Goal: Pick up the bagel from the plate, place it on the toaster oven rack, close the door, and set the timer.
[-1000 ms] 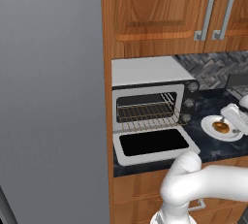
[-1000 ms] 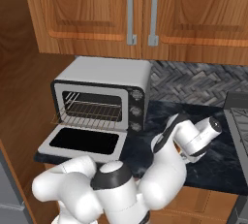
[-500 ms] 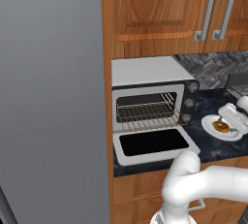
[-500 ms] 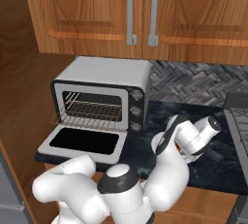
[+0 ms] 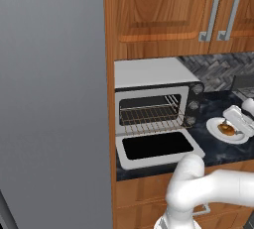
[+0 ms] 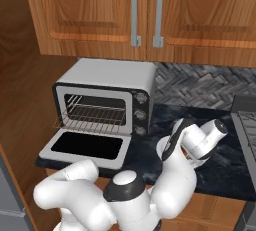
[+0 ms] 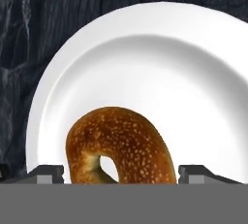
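A golden bagel [image 7: 121,145] lies on a white plate [image 7: 193,72], low in the hand view. The gripper [image 7: 121,175] hangs just above it with jaws spread wide to either side, gripping nothing. At left in the right base view, the toaster oven [image 6: 107,97] stands with door [image 6: 85,147] down and rack [image 6: 95,115] bare. Nothing appears completed yet: lifting, placing, closing and the timer all remain.
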